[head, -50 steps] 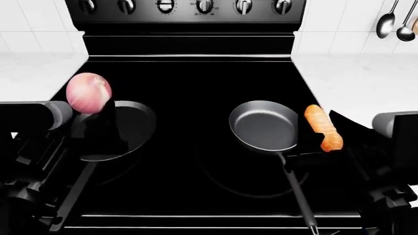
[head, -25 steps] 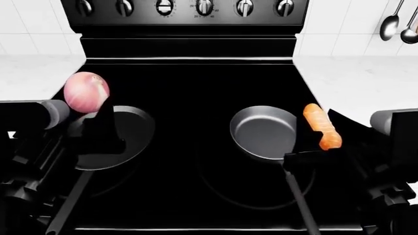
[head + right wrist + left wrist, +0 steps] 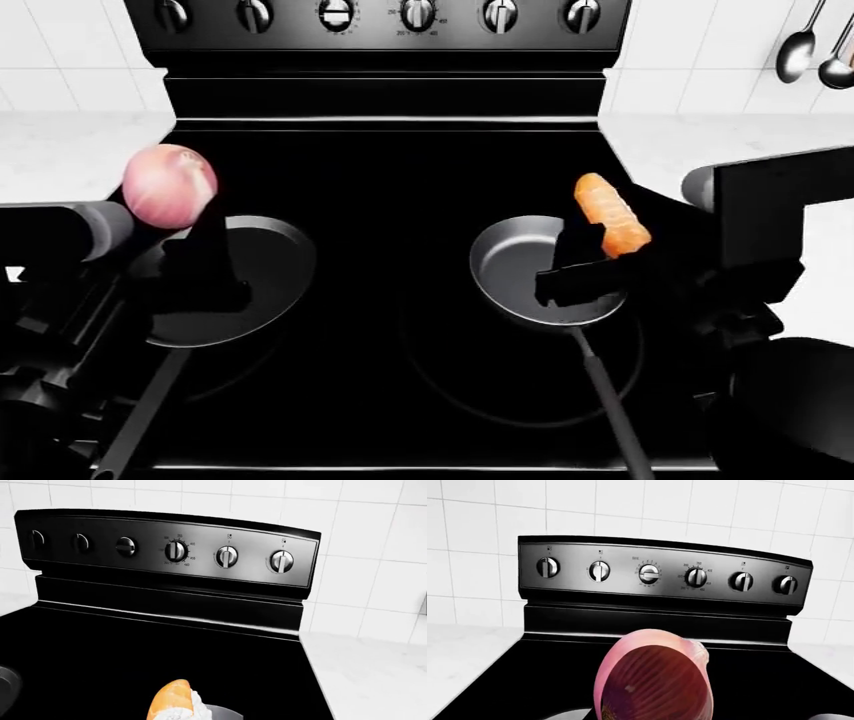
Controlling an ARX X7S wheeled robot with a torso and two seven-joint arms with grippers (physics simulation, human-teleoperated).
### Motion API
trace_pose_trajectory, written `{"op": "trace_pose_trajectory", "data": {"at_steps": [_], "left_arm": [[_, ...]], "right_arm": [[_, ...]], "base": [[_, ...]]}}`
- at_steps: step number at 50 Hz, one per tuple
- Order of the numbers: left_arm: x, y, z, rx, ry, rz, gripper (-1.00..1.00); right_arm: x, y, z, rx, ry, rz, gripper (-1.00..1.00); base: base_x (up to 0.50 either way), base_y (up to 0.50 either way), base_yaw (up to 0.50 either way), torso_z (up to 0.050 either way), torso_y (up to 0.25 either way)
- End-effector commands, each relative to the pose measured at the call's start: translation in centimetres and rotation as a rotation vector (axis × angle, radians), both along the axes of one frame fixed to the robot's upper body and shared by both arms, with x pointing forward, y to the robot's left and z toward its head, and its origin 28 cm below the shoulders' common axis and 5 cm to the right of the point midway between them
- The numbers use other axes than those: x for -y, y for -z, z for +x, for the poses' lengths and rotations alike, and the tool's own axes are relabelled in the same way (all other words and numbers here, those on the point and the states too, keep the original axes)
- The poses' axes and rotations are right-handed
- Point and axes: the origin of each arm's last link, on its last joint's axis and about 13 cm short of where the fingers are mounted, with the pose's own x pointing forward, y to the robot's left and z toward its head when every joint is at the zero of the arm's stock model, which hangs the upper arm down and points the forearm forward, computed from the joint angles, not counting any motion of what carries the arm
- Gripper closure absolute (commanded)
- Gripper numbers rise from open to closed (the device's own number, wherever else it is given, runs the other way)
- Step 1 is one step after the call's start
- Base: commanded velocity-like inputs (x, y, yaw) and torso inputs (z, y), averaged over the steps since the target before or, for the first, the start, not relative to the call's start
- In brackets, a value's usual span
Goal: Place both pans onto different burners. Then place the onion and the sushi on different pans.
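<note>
Head view: both pans (image 3: 227, 280) sit on the stovetop (image 3: 400, 180); my left gripper (image 3: 180, 215) clamps the onion (image 3: 168, 186) by the left pan, right gripper (image 3: 601, 240) clamps the sushi (image 3: 610, 215) over the steel pan (image 3: 541, 270); drops remain

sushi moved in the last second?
Yes. In the head view the sushi, held in the right claw, has shifted left from beside the grey pan to over its right rim.
</note>
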Motion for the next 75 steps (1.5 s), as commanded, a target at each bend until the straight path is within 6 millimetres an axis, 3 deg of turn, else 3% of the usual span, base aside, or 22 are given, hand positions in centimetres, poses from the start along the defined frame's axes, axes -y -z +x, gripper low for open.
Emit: {"op": "trace_pose_trajectory", "data": {"at_steps": [1,8,15,34,61,62,75], "left_arm": [[-0.1,-0.3,0.0,0.011,0.001,-0.015,1.0],[-0.1,-0.3,0.0,0.011,-0.003,-0.018,1.0],[-0.2,-0.2,0.0,0.009,-0.006,-0.02,1.0],[-0.3,-0.2,0.0,0.008,-0.014,-0.022,1.0],[-0.5,-0.1,0.0,0.005,-0.021,-0.026,1.0],[-0.5,0.0,0.0,0.005,-0.021,-0.026,1.0],[-0.5,-0.1,0.0,0.004,-0.022,-0.027,1.0]], "right_arm": [[-0.9,-0.3,3.3,-0.015,-0.015,-0.032,1.0],[-0.6,0.7,6.3,-0.054,0.035,-0.001,1.0],[-0.4,2.0,7.7,-0.096,0.061,0.021,1.0],[-0.6,5.1,8.1,-0.179,0.045,0.043,1.0],[-0.8,6.1,8.3,-0.21,0.041,0.049,1.0],[-0.8,6.1,8.3,-0.212,0.041,0.049,-1.0],[-0.8,5.7,8.0,-0.203,0.035,0.045,-1.0]], "base": [[0.0,0.0,0.0,0.0,0.0],[0.0,0.0,0.0,0.0,0.0],[0.0,0.0,0.0,0.0,0.0],[0.0,0.0,0.0,0.0,0.0],[0.0,0.0,0.0,0.0,0.0],[0.0,0.0,0.0,0.0,0.0],[0.0,0.0,0.0,0.0,0.0]]}}
